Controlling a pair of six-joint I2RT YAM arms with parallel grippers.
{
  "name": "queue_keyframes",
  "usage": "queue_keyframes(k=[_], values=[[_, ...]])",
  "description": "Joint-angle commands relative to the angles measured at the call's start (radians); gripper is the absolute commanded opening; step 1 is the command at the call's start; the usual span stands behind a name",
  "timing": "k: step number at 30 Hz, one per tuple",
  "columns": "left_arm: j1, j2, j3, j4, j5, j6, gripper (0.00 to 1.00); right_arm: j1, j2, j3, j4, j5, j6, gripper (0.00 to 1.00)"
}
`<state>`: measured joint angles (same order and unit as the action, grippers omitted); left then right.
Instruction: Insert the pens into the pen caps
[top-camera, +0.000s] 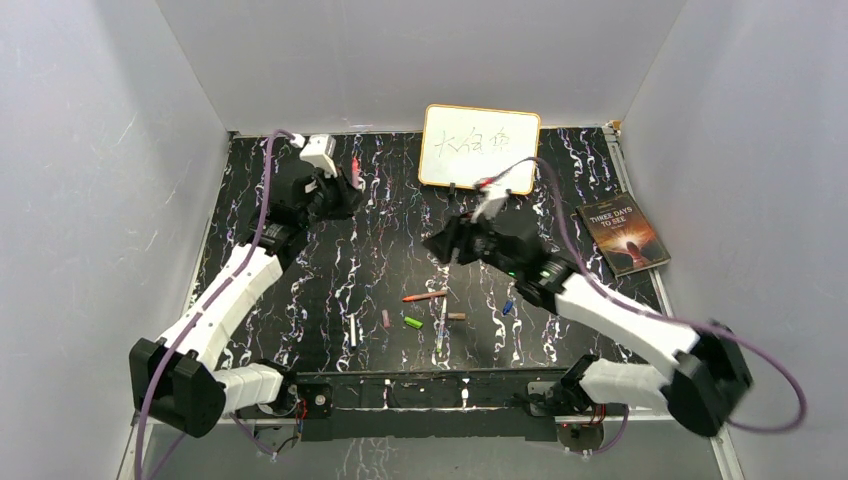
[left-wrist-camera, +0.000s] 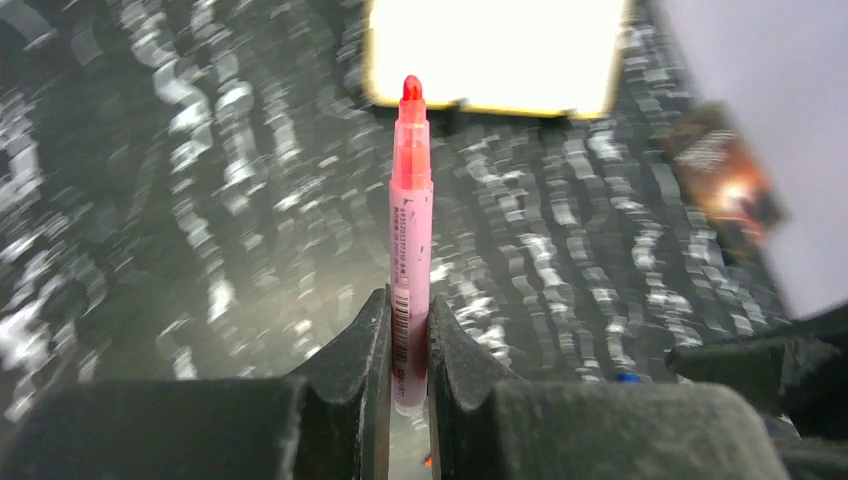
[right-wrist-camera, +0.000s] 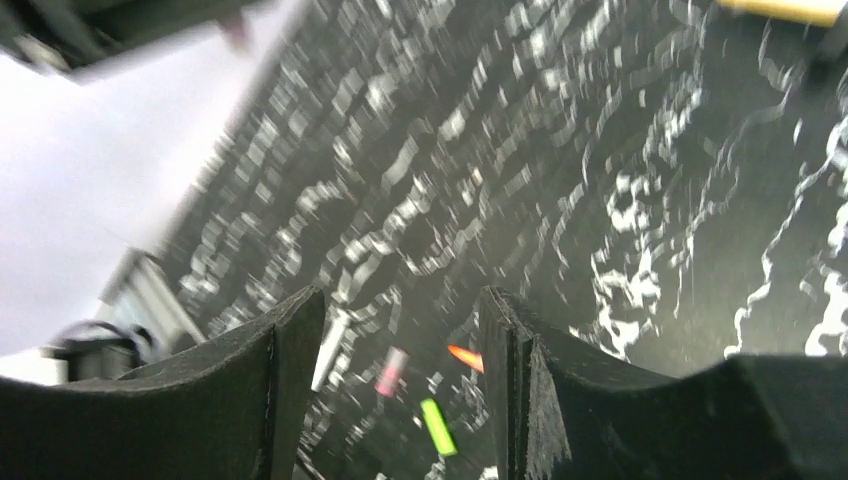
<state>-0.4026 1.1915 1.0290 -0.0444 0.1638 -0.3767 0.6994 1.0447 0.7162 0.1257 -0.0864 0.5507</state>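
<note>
My left gripper (top-camera: 347, 188) is raised at the back left and shut on a pink pen (left-wrist-camera: 411, 230), whose red tip points away from the fingers (left-wrist-camera: 372, 335). The pen also shows in the top view (top-camera: 355, 170). My right gripper (top-camera: 442, 246) is open and empty, held above the table's middle (right-wrist-camera: 400, 310). Below it lie an orange-red pen (top-camera: 425, 296), a white pen (top-camera: 352, 330), another thin pen (top-camera: 442, 325), a mauve cap (top-camera: 386, 319), a green cap (top-camera: 413, 322), a brownish cap (top-camera: 457, 316) and a blue cap (top-camera: 508, 307). The right wrist view shows the green cap (right-wrist-camera: 436, 426) and the mauve cap (right-wrist-camera: 391, 371).
A small whiteboard (top-camera: 480, 147) with writing stands at the back centre. A book (top-camera: 622, 235) lies at the right edge of the dark marbled table (top-camera: 560, 190). White walls close in the left, back and right sides.
</note>
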Motion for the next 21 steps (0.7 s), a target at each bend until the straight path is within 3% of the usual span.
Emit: queue_keyframes(k=[1,8,16,21], values=[[0.070,0.043,0.038,-0.289,-0.219,0.048,0.00,0.125,0.244,0.166,-0.304,0.093,-0.110,0.55],[0.153,0.058,-0.014,-0.306,-0.200,0.013,0.00,0.317,0.523,0.382,-0.469,0.216,-0.072,0.62],[0.183,0.053,-0.006,-0.356,-0.232,0.043,0.00,0.398,0.740,0.545,-0.580,0.229,-0.079,0.50],[0.191,0.047,-0.015,-0.360,-0.230,0.048,0.00,0.415,0.792,0.585,-0.587,0.218,-0.078,0.48]])
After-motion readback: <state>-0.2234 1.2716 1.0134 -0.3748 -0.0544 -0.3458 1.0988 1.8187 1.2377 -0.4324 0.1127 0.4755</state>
